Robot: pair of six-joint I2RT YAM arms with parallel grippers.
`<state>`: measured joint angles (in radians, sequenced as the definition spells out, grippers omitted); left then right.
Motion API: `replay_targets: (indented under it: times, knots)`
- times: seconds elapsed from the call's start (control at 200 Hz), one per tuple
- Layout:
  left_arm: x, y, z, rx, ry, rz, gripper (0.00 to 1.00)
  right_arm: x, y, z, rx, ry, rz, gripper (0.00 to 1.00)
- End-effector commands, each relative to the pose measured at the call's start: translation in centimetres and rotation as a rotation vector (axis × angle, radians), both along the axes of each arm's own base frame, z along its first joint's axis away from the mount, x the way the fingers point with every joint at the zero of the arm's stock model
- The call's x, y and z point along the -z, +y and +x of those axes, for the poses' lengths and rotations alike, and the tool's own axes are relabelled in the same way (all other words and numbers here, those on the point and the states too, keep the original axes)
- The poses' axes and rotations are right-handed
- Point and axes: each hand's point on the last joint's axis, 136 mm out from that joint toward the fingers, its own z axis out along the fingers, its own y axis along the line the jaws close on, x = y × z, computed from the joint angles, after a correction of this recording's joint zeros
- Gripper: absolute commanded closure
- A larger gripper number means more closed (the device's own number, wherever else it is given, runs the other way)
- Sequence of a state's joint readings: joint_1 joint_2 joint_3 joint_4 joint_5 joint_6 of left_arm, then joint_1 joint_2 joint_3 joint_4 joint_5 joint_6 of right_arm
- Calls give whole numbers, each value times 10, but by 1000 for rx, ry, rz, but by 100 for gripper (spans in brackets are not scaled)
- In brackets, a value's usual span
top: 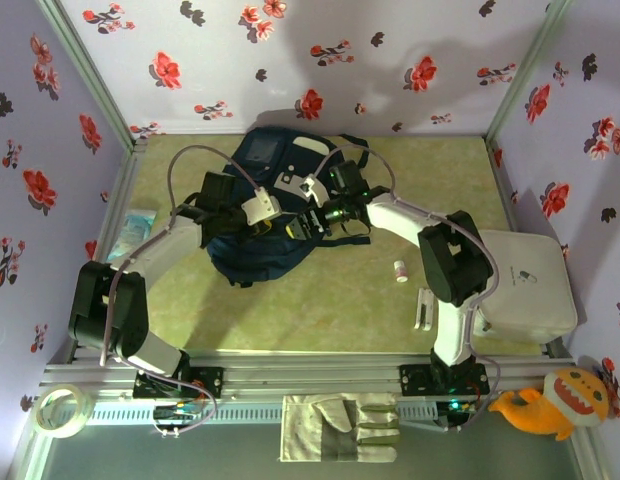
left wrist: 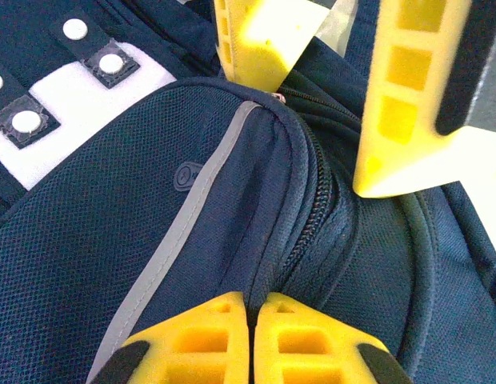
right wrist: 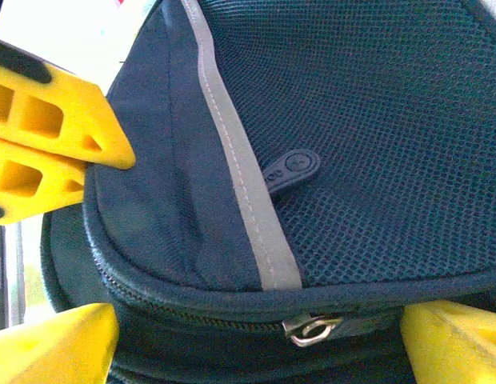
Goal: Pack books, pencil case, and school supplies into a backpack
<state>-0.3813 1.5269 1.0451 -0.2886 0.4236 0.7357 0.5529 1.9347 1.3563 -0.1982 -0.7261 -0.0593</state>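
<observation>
The dark navy backpack [top: 258, 165] lies at the middle back of the table. My left gripper [top: 280, 226] [left wrist: 251, 308] is shut on a fold of the backpack's fabric [left wrist: 268, 264] beside its zipper. My right gripper [top: 312, 220] [right wrist: 256, 352] is open wide, its jaws standing on either side of the backpack's edge, where a metal zipper slider [right wrist: 312, 328] sits between them. The two grippers face each other closely. The school supplies, a tiny white tube with a pink end [top: 400, 271] and a slim white bar [top: 422, 308], lie on the table to the right. The books and pencil case are hidden.
A pale blue packet [top: 138, 228] lies at the left wall. A white box [top: 525, 280] stands at the right. On the near rail are a work glove [top: 340, 428], a tape roll [top: 58, 410] and an orange plush toy [top: 555, 400].
</observation>
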Motion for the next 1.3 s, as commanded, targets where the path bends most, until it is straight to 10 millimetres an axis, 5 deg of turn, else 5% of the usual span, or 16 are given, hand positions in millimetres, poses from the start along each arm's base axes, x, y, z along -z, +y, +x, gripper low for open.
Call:
replay_targets:
  times: [0.0,0.29,0.465,0.665,1.04,1.295]
  knots:
    - [-26,-10,22,-14,-114,-83,100,-20,11,-46,-126,41,51,11]
    - [-19,-7,16,-1,-72,-52,100,-42,11,-50,-124,7,132,23]
    - [-18,-7,13,7,-62,-49,100,-33,2,-21,12,-10,105,46]
    - [-22,-9,8,20,-40,-59,100,-35,-12,7,142,-46,110,47]
    - [-25,-12,9,15,-16,-71,100,-24,8,-18,17,2,69,44]
    - [-26,-17,15,2,7,-80,100,-27,6,-23,11,-6,53,72]
